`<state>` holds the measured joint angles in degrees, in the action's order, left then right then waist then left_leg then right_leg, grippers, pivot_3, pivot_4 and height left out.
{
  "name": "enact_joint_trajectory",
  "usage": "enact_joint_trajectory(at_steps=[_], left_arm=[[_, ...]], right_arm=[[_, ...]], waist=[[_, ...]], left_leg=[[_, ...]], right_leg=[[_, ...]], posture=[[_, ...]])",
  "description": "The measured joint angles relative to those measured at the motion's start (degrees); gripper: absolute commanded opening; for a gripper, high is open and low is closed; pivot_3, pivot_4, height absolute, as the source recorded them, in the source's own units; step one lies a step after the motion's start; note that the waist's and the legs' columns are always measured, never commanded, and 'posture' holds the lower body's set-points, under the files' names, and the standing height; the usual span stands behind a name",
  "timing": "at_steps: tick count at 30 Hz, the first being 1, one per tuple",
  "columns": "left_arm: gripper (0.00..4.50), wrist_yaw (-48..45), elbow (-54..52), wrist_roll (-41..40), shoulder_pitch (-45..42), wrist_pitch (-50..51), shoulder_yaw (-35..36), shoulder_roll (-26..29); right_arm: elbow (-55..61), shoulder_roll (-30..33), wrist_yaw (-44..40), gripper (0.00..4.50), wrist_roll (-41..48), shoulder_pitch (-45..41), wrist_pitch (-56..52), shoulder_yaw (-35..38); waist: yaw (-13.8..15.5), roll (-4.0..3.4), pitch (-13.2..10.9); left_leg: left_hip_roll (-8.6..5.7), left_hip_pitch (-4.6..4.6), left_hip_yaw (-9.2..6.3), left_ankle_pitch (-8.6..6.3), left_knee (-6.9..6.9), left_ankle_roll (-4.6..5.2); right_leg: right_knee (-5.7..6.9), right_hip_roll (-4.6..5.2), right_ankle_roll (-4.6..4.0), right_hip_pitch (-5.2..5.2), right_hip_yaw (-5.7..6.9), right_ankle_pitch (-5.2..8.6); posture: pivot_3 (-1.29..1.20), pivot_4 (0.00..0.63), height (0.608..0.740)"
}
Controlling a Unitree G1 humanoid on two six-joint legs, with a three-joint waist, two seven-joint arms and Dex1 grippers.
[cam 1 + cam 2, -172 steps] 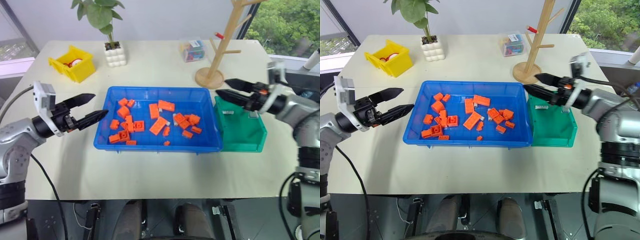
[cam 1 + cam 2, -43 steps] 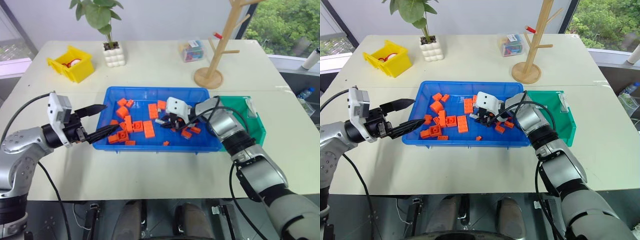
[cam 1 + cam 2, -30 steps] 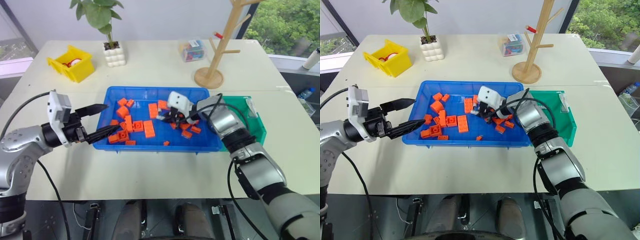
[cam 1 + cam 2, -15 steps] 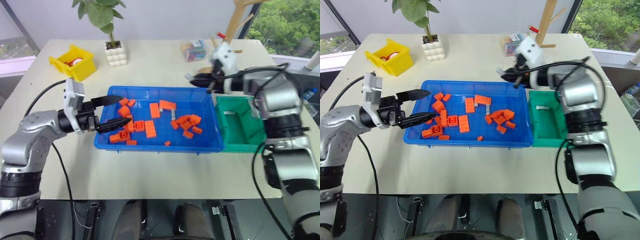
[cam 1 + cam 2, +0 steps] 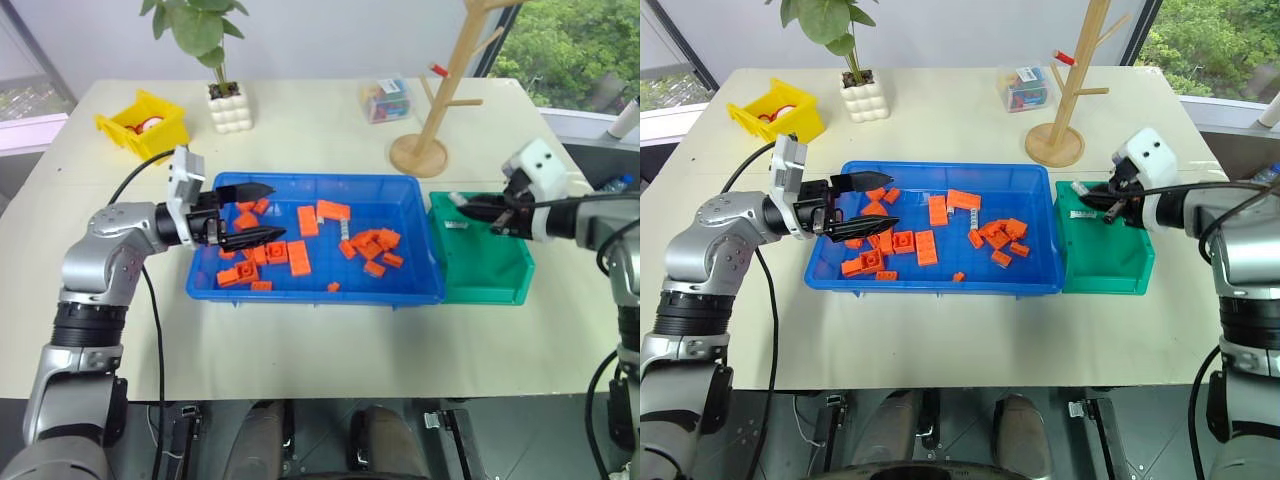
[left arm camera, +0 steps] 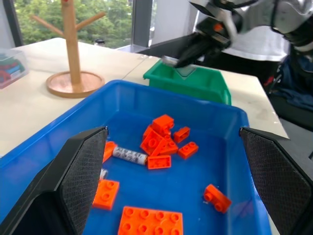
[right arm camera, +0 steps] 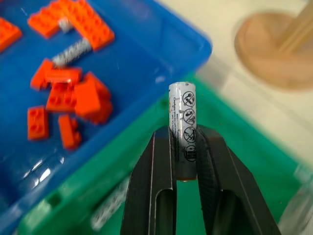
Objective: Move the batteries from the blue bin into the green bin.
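Left hand (image 5: 255, 212) level, fingers spread, right hand (image 7: 183, 161) clamped shut, tilted downward

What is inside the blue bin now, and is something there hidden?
The blue bin holds orange blocks and two batteries, one mostly covered by a block. Whatever lies under the blocks is covered.

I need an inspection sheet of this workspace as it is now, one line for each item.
Surface: beige table, no spills seen.
Job's things: blue bin holds orange blocks and two batteries, one mostly covered; held battery above green bin.
Clutter: yellow bin, potted plant, wooden rack, clear box.
Grippers: left gripper open over the blue bin; right gripper shut on the held battery.
Cables: black cable along left arm.
Surroundings: windows, trees outside.
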<state>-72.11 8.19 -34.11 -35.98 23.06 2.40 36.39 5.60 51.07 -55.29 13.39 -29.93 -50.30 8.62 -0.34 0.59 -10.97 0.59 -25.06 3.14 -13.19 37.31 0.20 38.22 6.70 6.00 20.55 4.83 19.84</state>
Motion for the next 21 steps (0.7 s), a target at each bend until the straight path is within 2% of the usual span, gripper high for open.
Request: enact_joint_trajectory(at_steps=[3,12,17,21], left_arm=[[4.5,-0.36,0.88,0.75,-0.38,-0.52,0.01,-0.39],[4.5,-0.29,0.43,1.01,-0.27,-0.69,1.06,1.22],[4.5,0.12,-0.41,0.96,1.03,0.24,1.58,1.95],[4.5,1.33,-0.55,0.96,1.87,0.3,2.95,2.45]], right_arm=[[0.27,0.3,1.27,0.07,0.21,4.11,0.67,0.27],[-3.99,2.87,3.27,4.44,-0.77,6.41,6.46,0.62],[-5.89,3.11,5.23,4.44,-2.07,2.66,8.36,-0.34],[-5.78,1.85,7.45,4.44,-2.53,-4.42,8.52,-1.96]], waist=[[0.05,0.0,0.0],[-0.19,0.0,0.0],[-0.24,0.0,0.0],[-0.32,0.0,0.0]], left_leg=[[-0.01,0.0,0.0,0.0,0.02,0.0],[0.01,0.01,-0.02,0.0,0.02,0.0],[0.01,0.01,-0.02,0.0,0.03,0.0],[0.03,0.01,-0.04,0.0,0.03,0.0]], right_leg=[[-0.01,0.0,0.0,-0.01,0.0,0.0],[0.01,-0.01,0.0,-0.01,0.0,0.0],[0.0,-0.01,0.0,-0.01,0.0,0.0],[0.01,-0.02,0.0,0.01,0.0,0.0]], posture=[[0.0,0.15,0.739],[0.0,0.15,0.739],[0.0,0.15,0.739],[0.0,0.15,0.739]])
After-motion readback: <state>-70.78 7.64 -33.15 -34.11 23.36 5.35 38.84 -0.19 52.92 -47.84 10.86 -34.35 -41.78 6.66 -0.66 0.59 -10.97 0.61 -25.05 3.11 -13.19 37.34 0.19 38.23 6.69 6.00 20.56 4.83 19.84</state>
